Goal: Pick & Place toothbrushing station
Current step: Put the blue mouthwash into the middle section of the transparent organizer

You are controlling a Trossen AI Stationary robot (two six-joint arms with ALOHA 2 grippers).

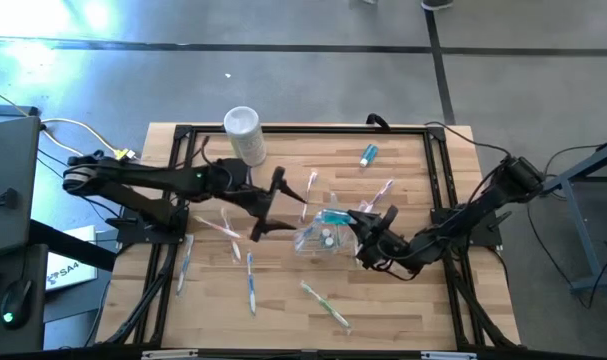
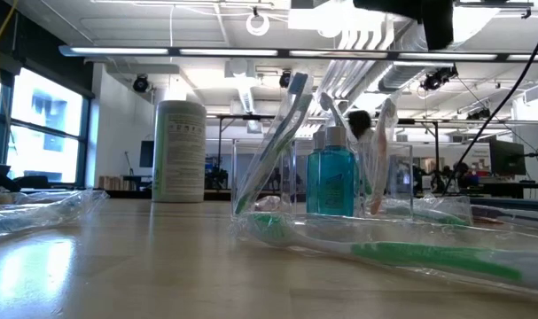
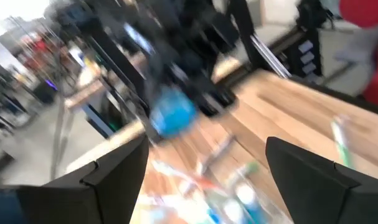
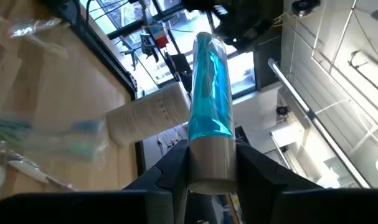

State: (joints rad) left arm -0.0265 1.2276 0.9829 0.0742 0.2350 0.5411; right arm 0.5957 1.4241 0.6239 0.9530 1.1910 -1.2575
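Note:
The clear cup (image 1: 321,238) stands mid-table with toothbrushes leaning in it (image 2: 277,142). In the low view a teal tube (image 2: 331,182) shows upright inside its outline. My right gripper (image 1: 361,222) is high over the cup's right side, shut on another teal toothpaste tube (image 4: 210,93). My left gripper (image 1: 271,205) hovers open to the left of the cup and touches nothing. Loose toothbrushes lie flat on the table (image 1: 251,282) (image 1: 326,303) (image 1: 186,262). One more teal tube (image 1: 368,153) lies at the far right. My right gripper pinches the tube's pale cap end (image 4: 210,168) between its two fingers. The fingers come about level from the table's right. The tube sticks straight out ahead of them, along the fingers, lifted high above the cup's rim (image 1: 333,215).
A tall white cylinder (image 1: 245,135) stands at the far left of the table. Wrapped toothbrushes lie near the cup (image 1: 310,190) (image 1: 383,192) (image 1: 218,226). A green one (image 2: 401,257) lies close to the near edge. Black frame rails (image 1: 443,180) run along the table's sides.

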